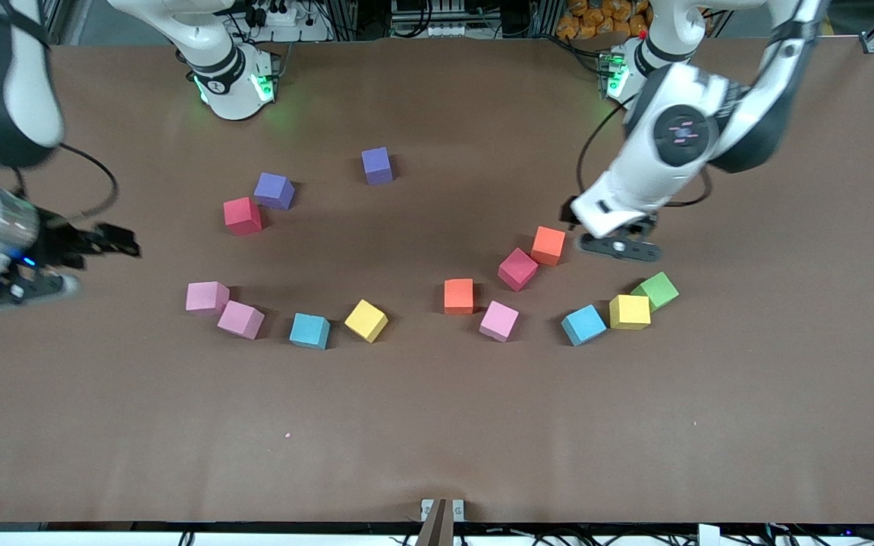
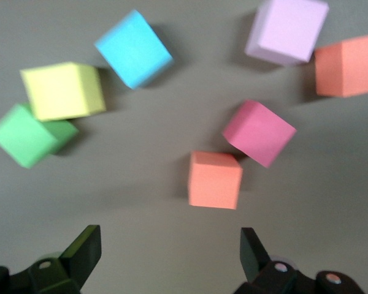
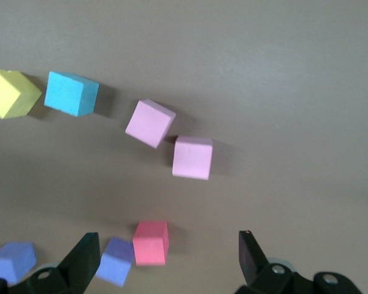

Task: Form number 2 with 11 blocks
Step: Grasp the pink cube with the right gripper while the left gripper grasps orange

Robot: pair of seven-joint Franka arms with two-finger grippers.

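- Both of my grippers hang above the brown table (image 1: 437,425) with fingers spread wide and nothing between them.
- Left gripper (image 1: 619,244) hovers over the table just beside an orange matte foam cube (image 1: 548,245); in my left wrist view that cube (image 2: 214,180) sits close ahead of my dark fingertips (image 2: 86,248).
- Touching that orange cube at a corner lies a tilted crimson foam cube (image 1: 517,268), a little farther from my left gripper.
- Toward the front camera from my left gripper sit a green foam cube (image 1: 656,290), a yellow foam cube (image 1: 629,312) touching it, and a light blue foam cube (image 1: 583,324) just beside the yellow one.
- Farther out from my left gripper rest a second orange cube (image 1: 458,296) and a pink foam cube (image 1: 499,321).
- Right gripper (image 1: 107,244) hangs over bare table at the right arm's end.
- Nearest to my right gripper are two pink cubes (image 1: 207,297) (image 1: 240,319) touching each other, then a second light blue cube (image 1: 309,331) and a second yellow cube (image 1: 366,320), spaced apart.
- A red foam cube (image 1: 243,216) touches a purple foam cube (image 1: 275,190) nearer the arm bases; a second purple cube (image 1: 377,165) stands well apart.
- All these blocks lie scattered in a loose arc; no number 2 is formed yet.
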